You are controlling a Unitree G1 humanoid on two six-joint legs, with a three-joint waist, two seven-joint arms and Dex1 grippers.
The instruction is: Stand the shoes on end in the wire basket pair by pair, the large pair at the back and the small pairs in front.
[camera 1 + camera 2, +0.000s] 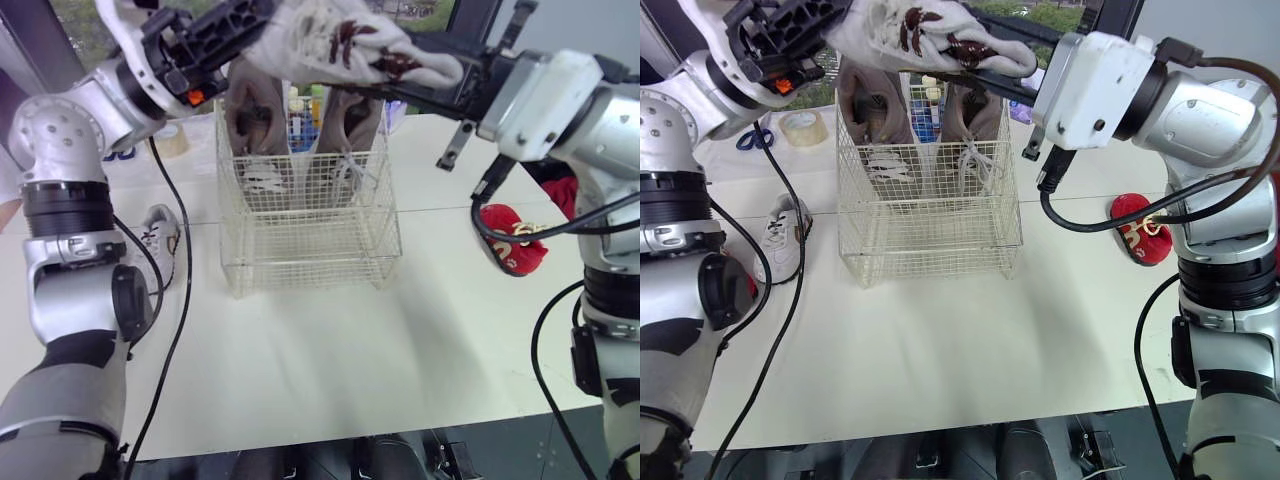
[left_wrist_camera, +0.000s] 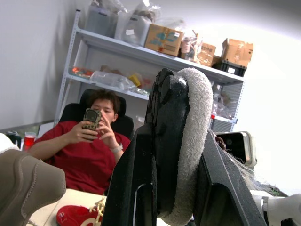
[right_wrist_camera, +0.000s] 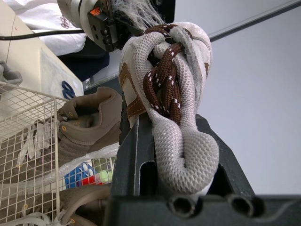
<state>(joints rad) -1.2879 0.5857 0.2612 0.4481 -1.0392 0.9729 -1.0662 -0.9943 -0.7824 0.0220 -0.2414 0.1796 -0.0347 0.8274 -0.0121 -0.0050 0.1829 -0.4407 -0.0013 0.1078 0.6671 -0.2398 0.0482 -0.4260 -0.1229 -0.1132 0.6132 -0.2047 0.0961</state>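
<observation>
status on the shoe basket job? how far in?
Done: the large taupe pair stands on end at the back of the wire basket. In hand: left end effector and right end effector both shut on a white knit shoe above the basket. Left: that shoe, plus the white sneaker and red shoe lying on the table; no small shoes in front yet.

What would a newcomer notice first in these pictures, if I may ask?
The eye goes first to the white knit shoe with brown laces, held high over the wire basket, with the left gripper shut on one end and the right gripper on the other. Next come the large taupe shoes standing on end at the basket's back, and the red shoe lying on the table to the robot's right.
</observation>
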